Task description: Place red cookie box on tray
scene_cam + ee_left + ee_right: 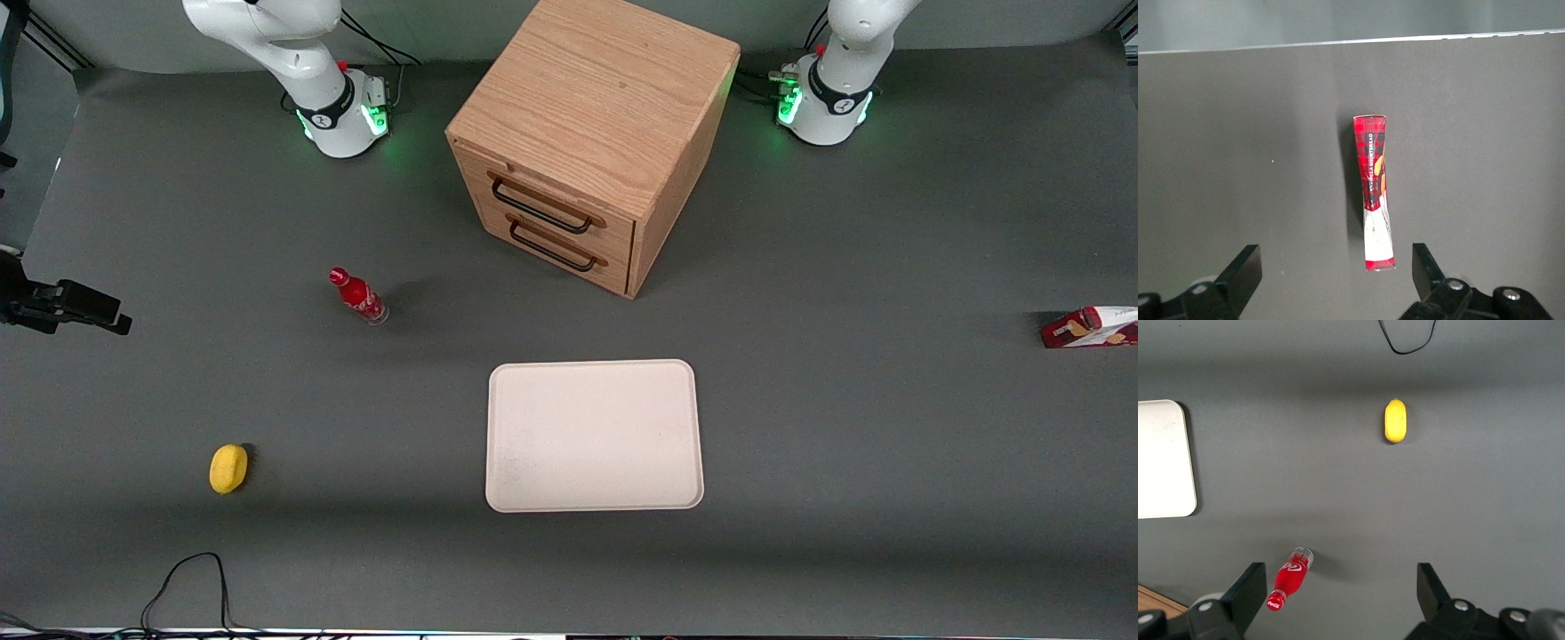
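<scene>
1. Front view, nearest the camera: the tray [595,436] lies flat on the grey bench [845,498], nothing on it.
2. Lemon [228,468] sits about level with the tray's near edge, well apart from it, toward the parked arm's end of the bench.
3. Box [1092,327] lies a little farther from the camera than the tray, well apart from it, at the working arm's end; the frame edge cuts it off, with its white and red end showing.
4. Bottle [358,295], small and red, stands farther from the camera than the tray, toward the parked arm's end, apart from everything.
5. Cabinet [587,142], wooden with two dark drawer handles, stands farther from the camera than the tray, its drawers facing the tray.
6. Left wrist view: the pincer [1337,273] hangs above the bench over the box's [1374,193] white end, released, fingers [1241,270] spread wide to either side and touching nothing. The box rests on its narrow edge, lengthwise away from the pincer.
</scene>
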Tool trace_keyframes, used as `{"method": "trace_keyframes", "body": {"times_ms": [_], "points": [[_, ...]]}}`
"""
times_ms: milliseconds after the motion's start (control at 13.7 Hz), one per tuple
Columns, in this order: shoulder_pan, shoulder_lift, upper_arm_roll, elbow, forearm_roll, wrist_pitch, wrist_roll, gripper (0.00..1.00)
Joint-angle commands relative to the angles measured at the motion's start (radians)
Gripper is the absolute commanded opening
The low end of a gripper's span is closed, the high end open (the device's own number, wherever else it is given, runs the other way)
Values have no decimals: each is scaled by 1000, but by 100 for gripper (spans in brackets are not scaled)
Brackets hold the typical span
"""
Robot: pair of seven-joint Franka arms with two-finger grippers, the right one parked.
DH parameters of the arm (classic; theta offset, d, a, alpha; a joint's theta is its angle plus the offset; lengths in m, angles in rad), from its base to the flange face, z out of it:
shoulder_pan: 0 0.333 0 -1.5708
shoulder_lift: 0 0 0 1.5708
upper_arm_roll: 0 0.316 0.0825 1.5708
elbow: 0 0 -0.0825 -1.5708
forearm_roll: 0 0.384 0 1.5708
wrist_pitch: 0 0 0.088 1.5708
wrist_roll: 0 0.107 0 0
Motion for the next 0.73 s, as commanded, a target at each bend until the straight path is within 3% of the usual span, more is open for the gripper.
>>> {"method": "trace_keyframes", "body": {"times_ms": [0,659], "points": [[-8,-38,7,-168,-10,165,-25,100],[-52,135,-2,-219,-22,415,-28,100]]}}
